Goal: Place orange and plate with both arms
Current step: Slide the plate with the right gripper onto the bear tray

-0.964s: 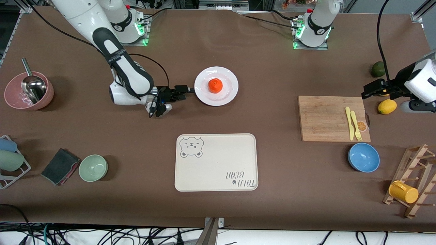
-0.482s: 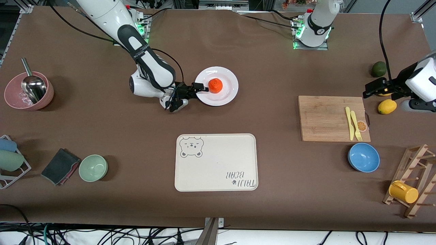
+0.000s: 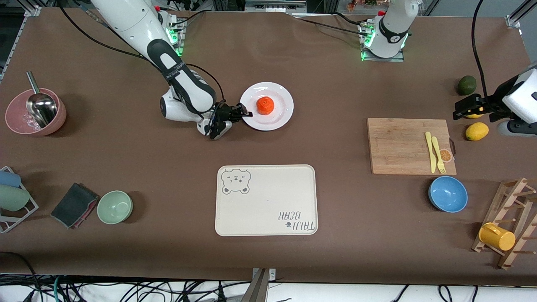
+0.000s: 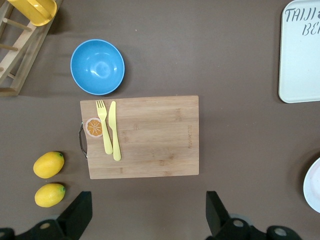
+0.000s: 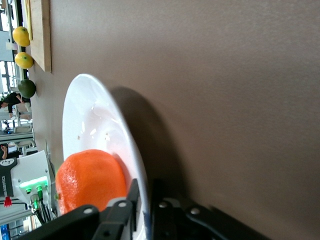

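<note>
- Pinching the rim of the plate [image 3: 267, 106] at its 9 o'clock edge in the front view, the right gripper [image 3: 245, 113] has its fingers closed on that thin lip, one above and one beneath, as the right wrist view shows.
- Sitting loose on the plate, slightly toward its 12 o'clock side, is the orange [image 3: 265, 105]; nothing holds it in place.
- The plate rests farther from the front camera than the bear-print tray [image 3: 266, 200], well apart from it.
- The left gripper [image 4: 145, 220] hangs with fingers spread wide over the table near the two lemons [image 4: 48, 164], beside the cutting board [image 4: 143, 136], and waits.
- Risk, as a judgement: a one-sided hold on a glossy rim could let the plate tilt or slip when lifted, and any tilt would roll the orange off.
- A quick swing toward the tray would raise that chance.
</note>
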### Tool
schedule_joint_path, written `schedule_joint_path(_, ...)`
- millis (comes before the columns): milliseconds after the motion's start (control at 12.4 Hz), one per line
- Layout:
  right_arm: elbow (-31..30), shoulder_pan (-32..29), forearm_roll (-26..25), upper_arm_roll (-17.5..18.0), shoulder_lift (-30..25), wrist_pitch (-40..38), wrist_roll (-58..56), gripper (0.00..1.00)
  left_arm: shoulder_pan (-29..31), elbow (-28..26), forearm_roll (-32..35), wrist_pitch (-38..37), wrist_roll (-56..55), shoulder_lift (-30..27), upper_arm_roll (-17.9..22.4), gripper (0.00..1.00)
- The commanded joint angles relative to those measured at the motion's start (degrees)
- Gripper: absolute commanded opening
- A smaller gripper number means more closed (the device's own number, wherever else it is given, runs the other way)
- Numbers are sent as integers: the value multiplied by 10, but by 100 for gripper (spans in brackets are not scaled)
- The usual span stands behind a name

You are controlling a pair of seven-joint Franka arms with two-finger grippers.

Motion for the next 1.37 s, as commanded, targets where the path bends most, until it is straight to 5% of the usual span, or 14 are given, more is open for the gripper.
schedule_joint_path(0,5,-10,7,2,6,-1,-21,0,-6,6,16,-12,11,-4,-4,100)
schedule_joint_path(321,40,-15,6,1,0,-8,-9,0,-3,9,14,-12,11,-5,-5,100)
schedule_joint_path(643,148,-31,-16,-8,9,-31,60,0,-5,12,15,-15,9,-4,-5,100)
schedule_joint_path(1286,504,-30,-201,-41,219,-31,290,0,-5,13,14,-15,9,-4,-5,100)
